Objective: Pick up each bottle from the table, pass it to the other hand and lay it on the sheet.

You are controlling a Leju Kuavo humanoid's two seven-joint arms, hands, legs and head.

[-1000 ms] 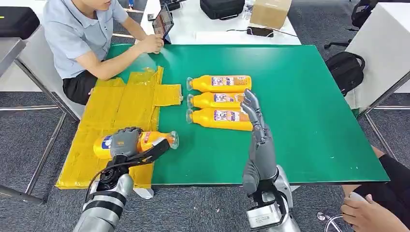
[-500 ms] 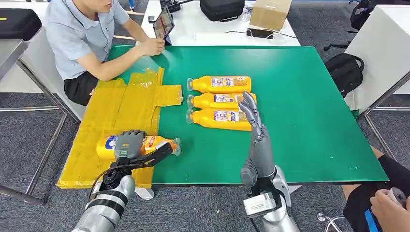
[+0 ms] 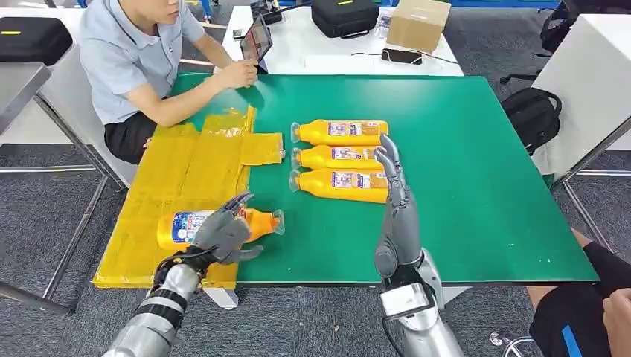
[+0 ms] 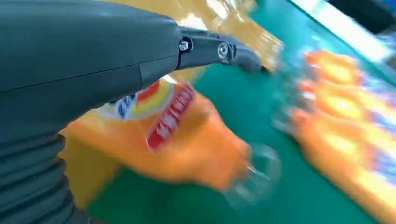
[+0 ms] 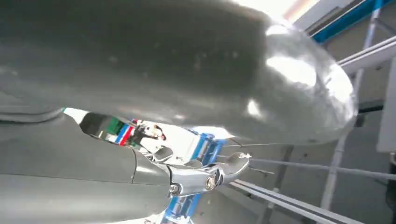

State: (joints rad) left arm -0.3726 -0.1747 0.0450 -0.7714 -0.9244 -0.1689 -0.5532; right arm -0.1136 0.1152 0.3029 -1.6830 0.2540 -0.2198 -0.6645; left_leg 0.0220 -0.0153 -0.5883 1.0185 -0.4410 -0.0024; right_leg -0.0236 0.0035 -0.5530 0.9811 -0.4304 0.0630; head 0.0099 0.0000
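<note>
An orange bottle is lying on its side at the near edge of the yellow sheet, its clear cap end overhanging onto the green table. The left hand is hovering just beside it with fingers spread apart and holding nothing; the left wrist view, though blurred, is showing the bottle free below the thumb. Three more bottles are lying side by side on the table, close to the sheet, caps pointing toward it. The right hand is standing upright near the closest of them, fingers extended and apart, gripping nothing.

Judged by appearance, these bottles are full, so they are probably fairly heavy, rigid plastic with a smooth, somewhat slippery label band. Being round, each is liable to roll when nudged. The best hold is likely around the labelled mid-body, leaving one end free for the receiving hand. A seated person is resting a forearm at the table's far corner.
</note>
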